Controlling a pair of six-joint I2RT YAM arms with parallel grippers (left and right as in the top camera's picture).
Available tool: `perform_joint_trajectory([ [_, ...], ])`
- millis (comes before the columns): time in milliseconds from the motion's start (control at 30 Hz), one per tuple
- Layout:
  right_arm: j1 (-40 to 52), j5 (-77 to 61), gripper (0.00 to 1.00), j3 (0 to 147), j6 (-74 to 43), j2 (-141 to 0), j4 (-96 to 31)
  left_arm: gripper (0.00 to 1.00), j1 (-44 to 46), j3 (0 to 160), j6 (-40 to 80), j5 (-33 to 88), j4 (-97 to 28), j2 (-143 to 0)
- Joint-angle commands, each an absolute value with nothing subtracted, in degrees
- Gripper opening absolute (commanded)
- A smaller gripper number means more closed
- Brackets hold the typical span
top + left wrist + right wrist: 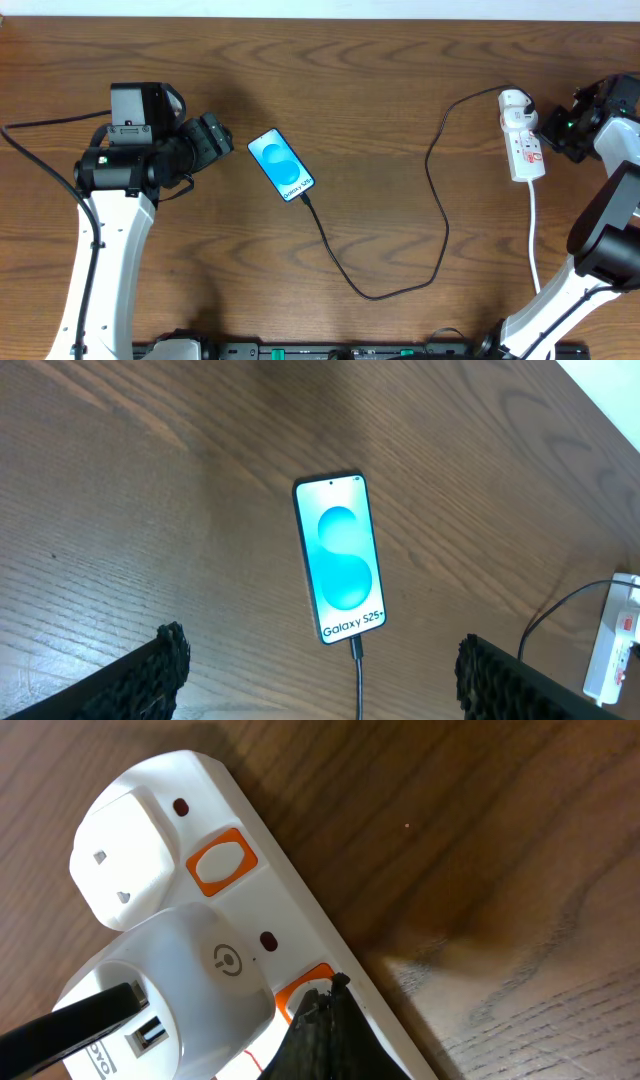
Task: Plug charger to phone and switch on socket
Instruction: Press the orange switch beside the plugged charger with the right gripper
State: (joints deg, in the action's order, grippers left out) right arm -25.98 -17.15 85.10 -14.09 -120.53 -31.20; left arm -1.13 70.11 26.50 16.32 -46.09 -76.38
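The phone [281, 165] lies on the table, screen lit blue; it shows in the left wrist view [340, 558] with the black charger cable [357, 680] plugged into its bottom end. The cable [440, 210] loops across the table to the white adapter [514, 102] on the white socket strip [527, 152]. My left gripper [320, 680] is open, just left of the phone and off it. My right gripper [325, 1030] is shut, its tip pressing on an orange switch [300, 995] of the strip [300, 900], beside the adapter [170, 980].
A second orange switch [220, 862] and a white plug [125, 855] sit further up the strip. The strip's white cord [533, 235] runs toward the front edge.
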Motion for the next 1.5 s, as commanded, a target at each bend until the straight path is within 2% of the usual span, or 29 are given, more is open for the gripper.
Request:
perform_joint_trajectory([
  [0,-26.15,-17.08,0.01,84.77,-14.04,-121.21,-31.03,0.87,-1.48,70.35,25.32,15.75,-46.24,-76.73],
  [1467,-21.78,-20.51,0.01,84.62,-11.09,-122.96,-31.75,0.87,-1.48,70.35,25.3,15.75,-46.24,-76.73],
])
